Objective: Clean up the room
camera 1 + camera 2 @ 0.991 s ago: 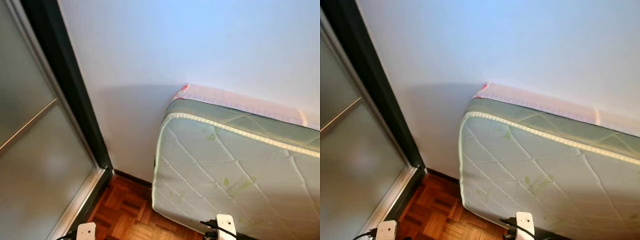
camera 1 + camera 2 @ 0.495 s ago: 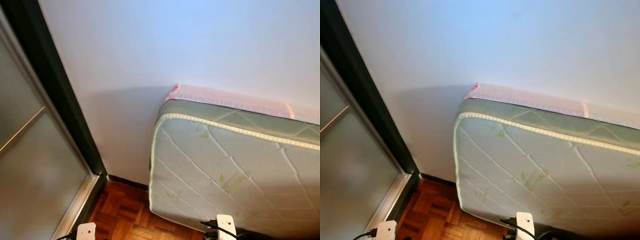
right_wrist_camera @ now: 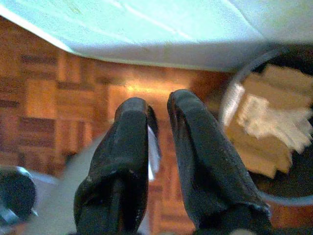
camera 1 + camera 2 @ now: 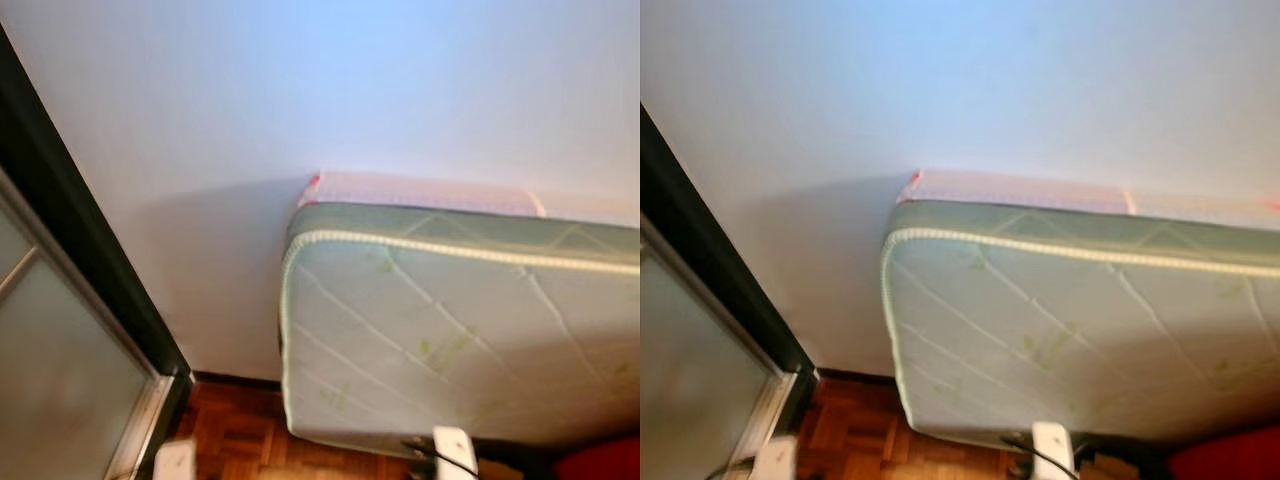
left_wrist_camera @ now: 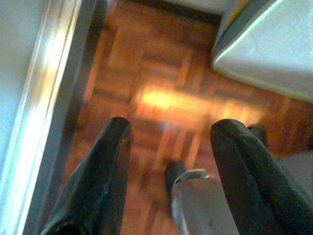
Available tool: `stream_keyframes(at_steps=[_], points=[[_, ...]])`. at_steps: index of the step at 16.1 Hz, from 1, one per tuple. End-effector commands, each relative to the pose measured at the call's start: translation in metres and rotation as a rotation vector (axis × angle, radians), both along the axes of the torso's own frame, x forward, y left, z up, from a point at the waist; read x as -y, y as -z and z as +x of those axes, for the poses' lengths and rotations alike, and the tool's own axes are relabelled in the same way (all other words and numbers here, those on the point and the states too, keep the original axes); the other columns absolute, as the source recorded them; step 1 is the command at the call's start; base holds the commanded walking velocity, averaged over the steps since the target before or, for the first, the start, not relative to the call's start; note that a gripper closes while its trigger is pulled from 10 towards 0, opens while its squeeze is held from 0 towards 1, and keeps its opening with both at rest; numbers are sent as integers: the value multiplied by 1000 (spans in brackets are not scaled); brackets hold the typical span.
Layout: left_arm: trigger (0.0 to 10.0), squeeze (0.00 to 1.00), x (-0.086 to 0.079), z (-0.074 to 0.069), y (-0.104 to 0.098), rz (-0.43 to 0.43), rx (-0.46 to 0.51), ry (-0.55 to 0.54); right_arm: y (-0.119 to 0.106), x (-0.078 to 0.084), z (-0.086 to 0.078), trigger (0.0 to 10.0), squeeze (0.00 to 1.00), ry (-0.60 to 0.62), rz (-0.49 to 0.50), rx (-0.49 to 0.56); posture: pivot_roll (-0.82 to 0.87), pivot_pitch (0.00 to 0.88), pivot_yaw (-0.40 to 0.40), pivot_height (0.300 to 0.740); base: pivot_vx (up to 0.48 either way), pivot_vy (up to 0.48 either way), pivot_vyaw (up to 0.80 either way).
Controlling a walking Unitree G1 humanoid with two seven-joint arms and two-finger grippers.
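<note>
Floor: wood parquet.
Wall: a quilted mattress leans on it.
Left gripper: spread, empty.
Right gripper: nearly pressed together, empty.

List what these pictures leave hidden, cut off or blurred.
- Mattress: right end cut by the eye views' edge.
- Red thing: a blurred corner at the frame's bottom, unidentifiable.
- Bin: its pale, blurred contents are partly behind the right gripper, its rim cut off.
- Left gripper: the floor beyond is motion-blurred.
</note>
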State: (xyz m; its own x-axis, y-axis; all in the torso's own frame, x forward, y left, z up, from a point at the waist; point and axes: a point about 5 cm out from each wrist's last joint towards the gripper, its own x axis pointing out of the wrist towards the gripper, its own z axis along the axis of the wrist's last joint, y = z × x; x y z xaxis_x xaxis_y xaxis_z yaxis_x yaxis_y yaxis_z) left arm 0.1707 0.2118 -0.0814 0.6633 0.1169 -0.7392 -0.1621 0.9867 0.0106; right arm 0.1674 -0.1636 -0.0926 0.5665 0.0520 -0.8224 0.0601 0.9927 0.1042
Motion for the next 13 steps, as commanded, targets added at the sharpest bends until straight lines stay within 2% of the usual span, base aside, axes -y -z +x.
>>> stream_keyframes(at_steps=[1,4,7,8,10,11,13], points=[[10000,0,-37,-42,9,48,-153,22,-16,41,25,10000,0,108,37,27,163,72,-146,740,0,0,-775],[10000,0,-20,-55,17,-5,-164,-18,-14,61,13,10000,0,118,0,10,124,95,-159,740,0,0,-775],[10000,0,12,-67,26,-51,-194,51,-15,85,0,10000,0,160,-37,11,56,113,-129,740,0,0,-769],[10000,0,20,-71,28,-71,-194,32,-15,92,-4,10000,0,175,-54,5,44,116,-121,740,0,0,-769],[10000,0,25,-63,26,-75,-161,35,-14,94,-7,10000,0,220,-60,3,16,116,-102,740,0,0,-769],[10000,0,22,-46,21,-62,-119,71,-15,88,-2,10000,0,232,-44,16,-10,119,-77,740,0,0,-769],[10000,0,10,-30,14,-26,-92,93,-13,76,4,10000,0,226,-22,15,16,97,-85,740,0,0,-769]])
